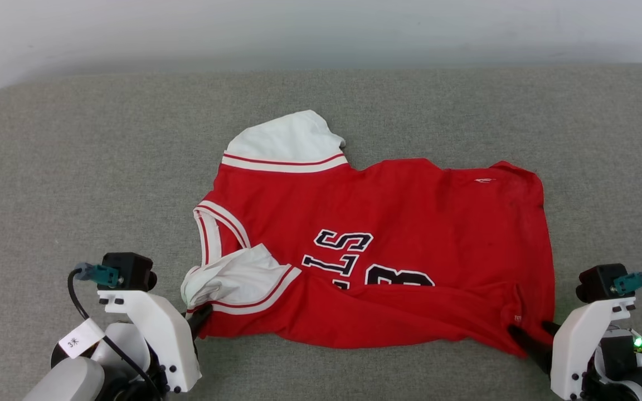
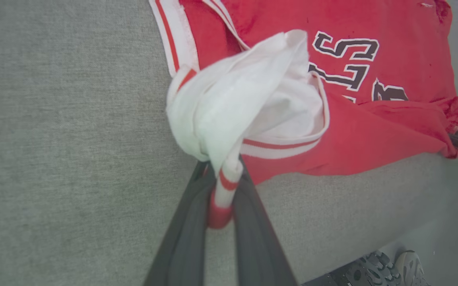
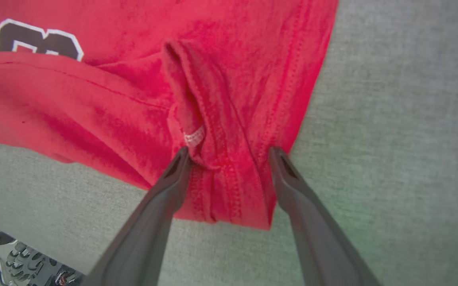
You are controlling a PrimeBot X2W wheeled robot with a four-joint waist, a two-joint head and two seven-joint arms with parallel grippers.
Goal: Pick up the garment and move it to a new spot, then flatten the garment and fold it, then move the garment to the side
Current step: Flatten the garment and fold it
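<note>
The garment [image 1: 388, 223] is a red jersey with white sleeves, striped trim and black lettering. It lies mostly spread out on the grey padded surface [image 1: 76, 167] with its near side folded over, neck toward my left. My left gripper [image 1: 201, 317] is shut on the striped cuff of the near white sleeve [image 2: 245, 91], and the left wrist view shows the trim pinched between its fingers [image 2: 223, 174]. My right gripper [image 1: 530, 328] stands open at the near right hem corner. In the right wrist view its two fingertips [image 3: 229, 155] straddle a bunched fold of red hem [image 3: 221, 131], with cloth between them.
Bare grey surface stretches far to the left, right and behind the garment. A pale wall [image 1: 321, 28] runs along the back. The surface's front edge lies just behind both grippers, with the floor and a grey treaded shape [image 2: 392, 266] below it.
</note>
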